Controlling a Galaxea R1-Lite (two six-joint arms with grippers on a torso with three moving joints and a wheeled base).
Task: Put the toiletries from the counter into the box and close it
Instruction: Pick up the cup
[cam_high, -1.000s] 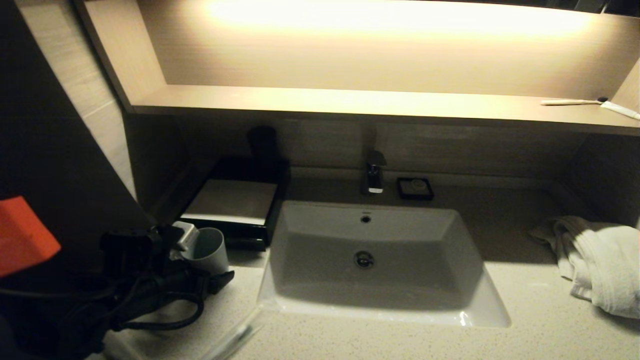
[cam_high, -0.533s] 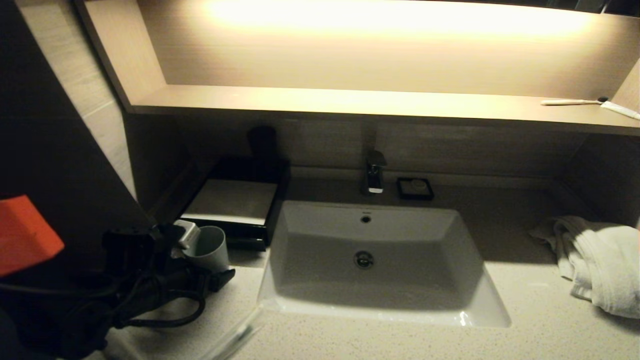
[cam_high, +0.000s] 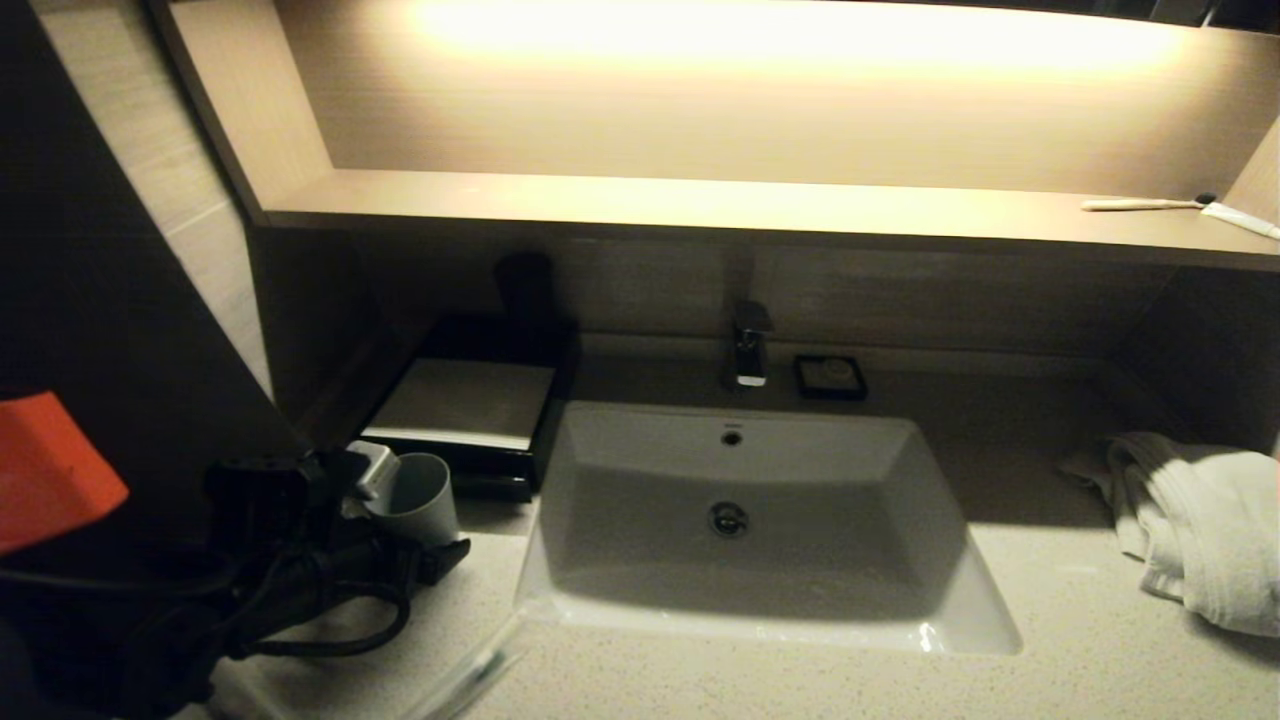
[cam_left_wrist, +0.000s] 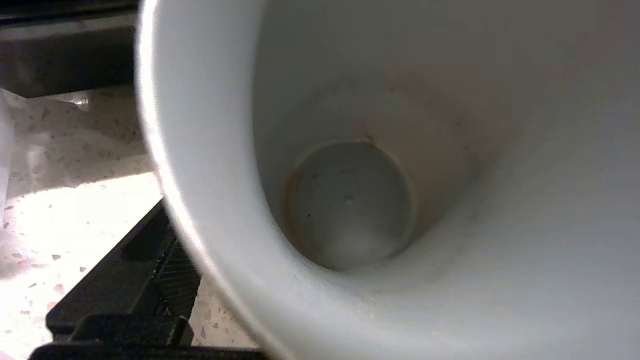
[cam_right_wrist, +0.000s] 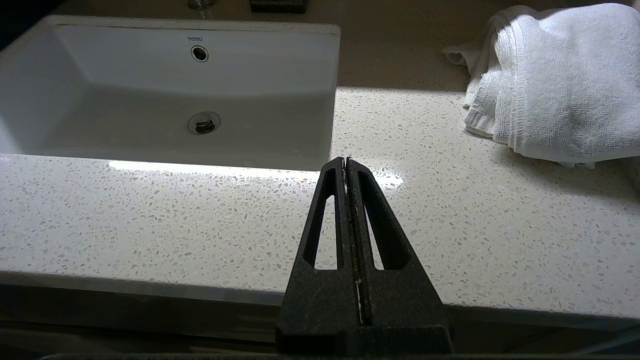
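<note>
The black box (cam_high: 465, 402) with its pale top panel stands left of the sink on the counter (cam_high: 1050, 640). Right in front of the box is a white cup (cam_high: 412, 497). My left gripper (cam_high: 400, 512) stands wide open around the cup. In the left wrist view the cup (cam_left_wrist: 400, 150) fills the picture, with one black finger (cam_left_wrist: 135, 280) outside its wall and the other finger hidden. A long clear-wrapped toothbrush (cam_high: 470, 672) lies near the counter's front edge. My right gripper (cam_right_wrist: 346, 162) is shut and empty, parked over the front edge.
The white sink (cam_high: 940, 560) fills the middle, with the tap (cam_high: 748, 350) and a small black soap dish (cam_high: 830, 376) behind it. A folded white towel (cam_high: 1200, 530) lies at the right. A dark cup (cam_high: 525, 285) stands behind the box. A bare toothbrush (cam_high: 1150, 204) lies on the lit shelf.
The left arm and the white cup have not moved. Nothing else has moved either.
</note>
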